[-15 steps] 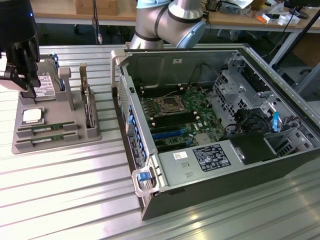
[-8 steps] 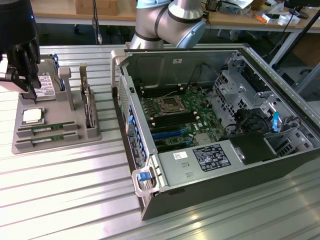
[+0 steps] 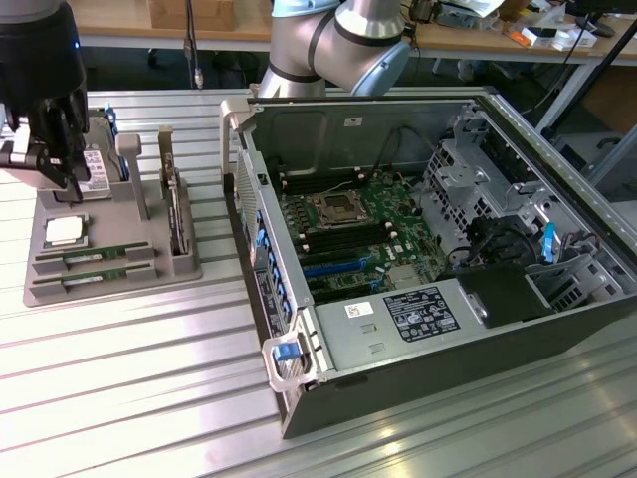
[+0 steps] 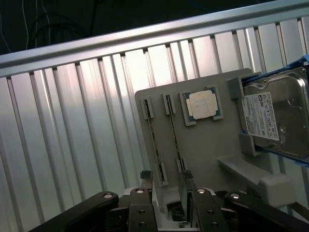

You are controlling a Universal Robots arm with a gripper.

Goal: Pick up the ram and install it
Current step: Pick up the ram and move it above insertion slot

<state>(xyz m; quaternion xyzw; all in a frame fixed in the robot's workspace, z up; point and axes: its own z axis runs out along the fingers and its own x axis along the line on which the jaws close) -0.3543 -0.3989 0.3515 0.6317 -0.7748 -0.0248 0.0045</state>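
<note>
Hovering above the ram (image 4: 175, 137) (grey tray (image 4: 203, 145) beneath) — jaws spread.

Ram (image 3: 95, 255): two long thin green sticks sitting on edge in parallel slots of grey holder (image 3: 109, 227), side by side.

arm (image 3: 328, 45): silver-grey, blue joint cap | claw (image 4: 166, 174): black, 2 fingers (image 4: 146, 181) (silver screws)

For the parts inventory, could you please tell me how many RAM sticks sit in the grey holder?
2. One RAM stick lies beside the processor; the second RAM stick occupies the parallel slot alongside.
</note>
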